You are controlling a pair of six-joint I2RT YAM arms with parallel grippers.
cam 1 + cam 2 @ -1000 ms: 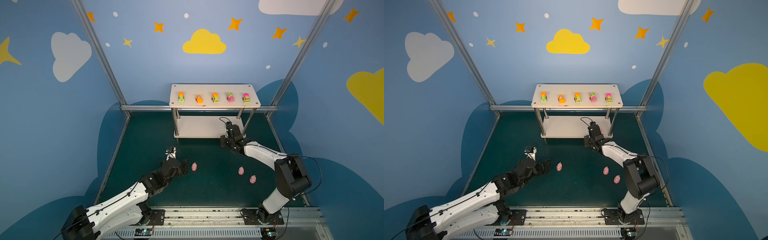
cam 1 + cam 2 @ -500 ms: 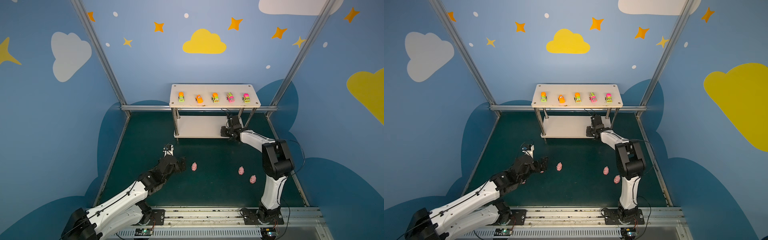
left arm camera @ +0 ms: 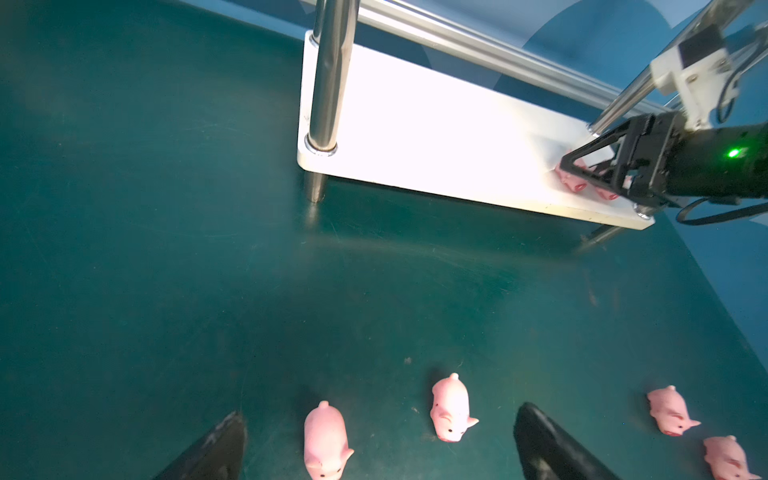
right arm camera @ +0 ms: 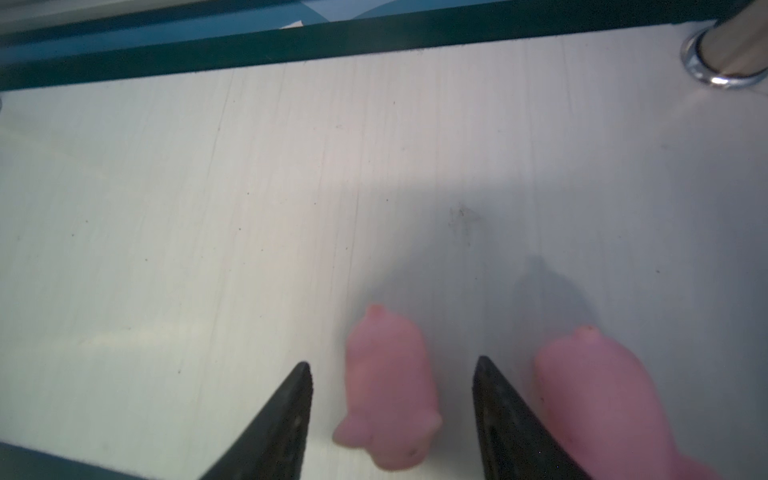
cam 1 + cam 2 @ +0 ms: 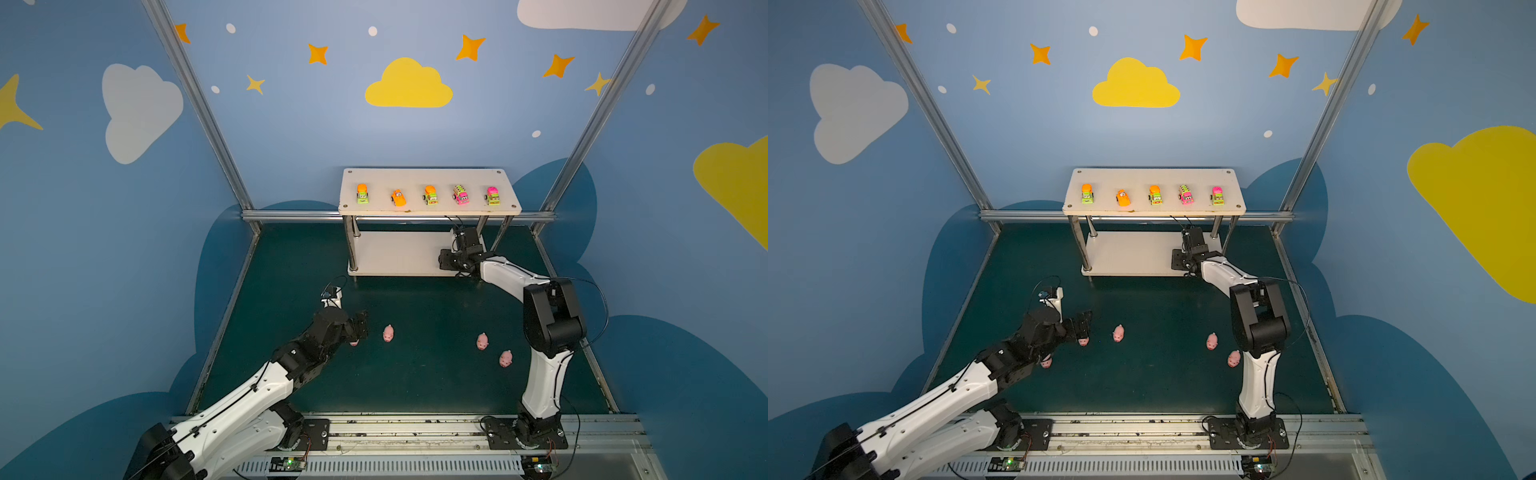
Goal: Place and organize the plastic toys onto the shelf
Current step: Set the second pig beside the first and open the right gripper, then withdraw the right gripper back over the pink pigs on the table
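Wide bare bench (image 5: pixel 415 303) runs between the front of the shelf (image 5: pixel 430 176) and the scattered pigs (image 5: pixel 388 332), so there's plenty of room to pass. On the lower board (image 5: pixel 395 257) the left and middle lie bare, but the top board roofs it over and shiny posts (image 5: pixel 351 245) guard the corners. Its right end is crowded: the right gripper (image 4: pixel 390 361) straddles one pig (image 4: pixel 388 390), with another pig (image 4: pixel 594 382) just beside its outer finger. Up top are five cars (image 5: pixel 430 194) in a row, gaps between them, with a bare strip along the back edge.
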